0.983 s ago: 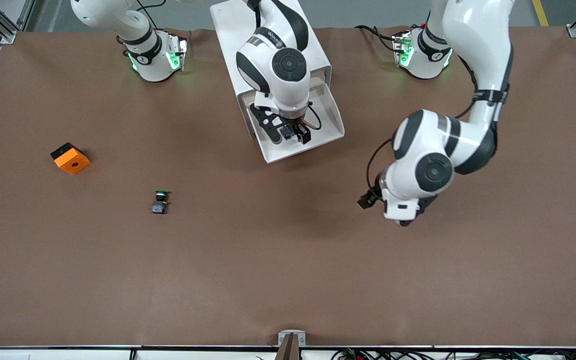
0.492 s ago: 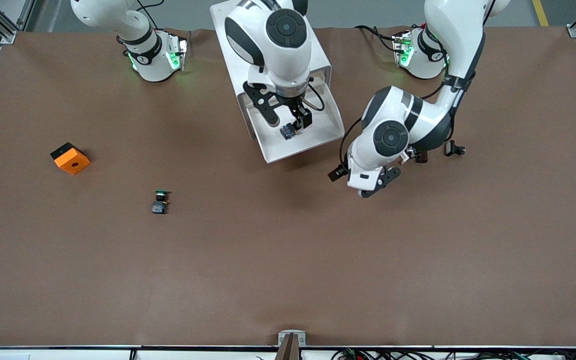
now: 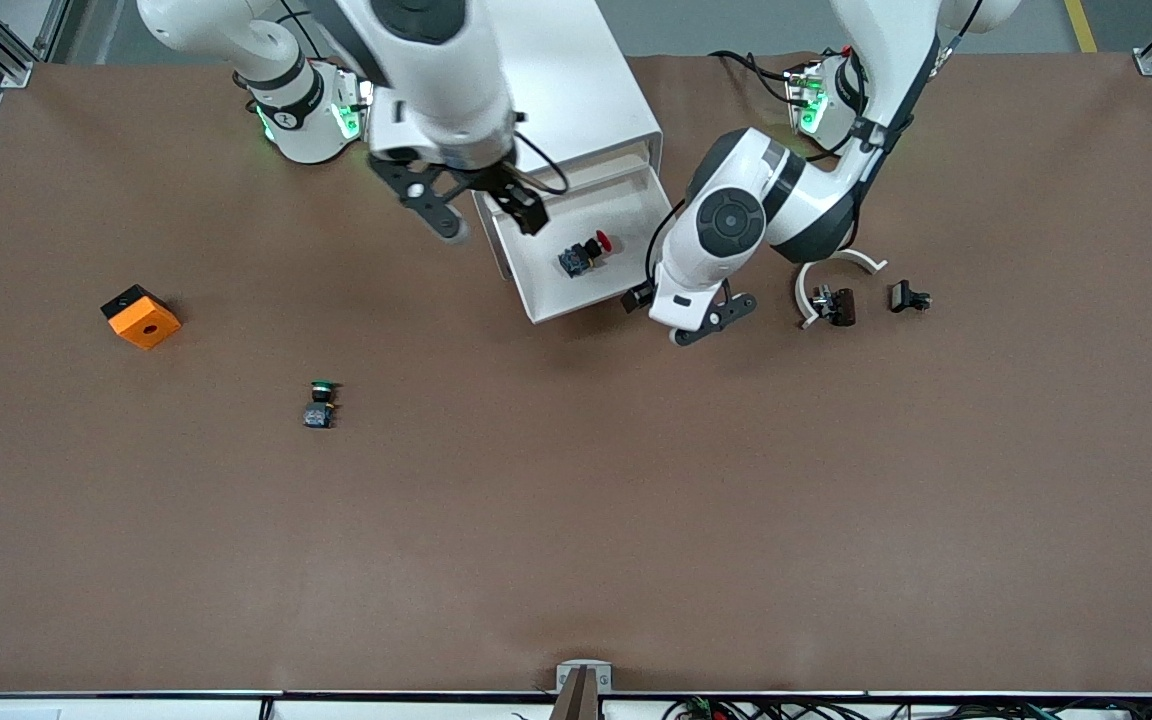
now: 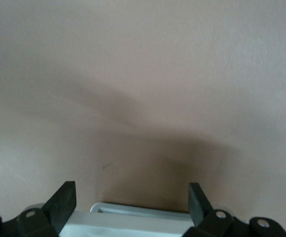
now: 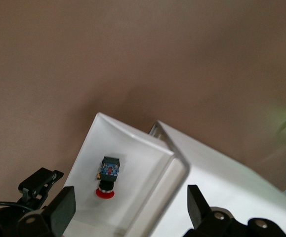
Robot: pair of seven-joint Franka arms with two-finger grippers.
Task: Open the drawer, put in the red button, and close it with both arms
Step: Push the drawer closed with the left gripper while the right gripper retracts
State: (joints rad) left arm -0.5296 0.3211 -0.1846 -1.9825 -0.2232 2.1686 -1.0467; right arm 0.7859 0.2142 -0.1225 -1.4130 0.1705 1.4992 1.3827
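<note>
Orange block point(image 3: 141, 316) lies on the table point(image 3: 576, 520) toward the right arm's end, clear of everything else. Green button point(image 3: 319, 402) stands alone on the table, nearer the front camera than the block.

Right gripper point(image 3: 489, 214) hangs high over the open drawer; jaws spread wide, nothing between them. The right wrist view confirms this: both fingers point(image 5: 59, 210) frame empty space above the drawer.

Drawer point(image 3: 636, 275) is pulled out of the white cabinet's front and stands open. It holds 1 item: the red button point(image 3: 584, 254), lying on its side on the drawer floor, apart from the walls.

Button appearance: round red cap point(image 5: 104, 192), short black neck, grey-blue body with red and gold markings.

Left gripper point(image 3: 696, 318) sits low at the drawer's front corner toward the left arm's end. Jaws are wide and empty; in the left wrist view the white drawer rim point(image 4: 133, 215) shows between the fingers point(image 4: 61, 200).

White curved piece point(image 3: 836, 268) and 2 small dark parts point(image 3: 834, 304) point(image 3: 908, 297) lie on the table toward the left arm's end; their detail is too small to make out.

Cabinet top is partly hidden by the right arm point(image 3: 436, 60). Whether the left fingers touch the drawer cannot be told.
</note>
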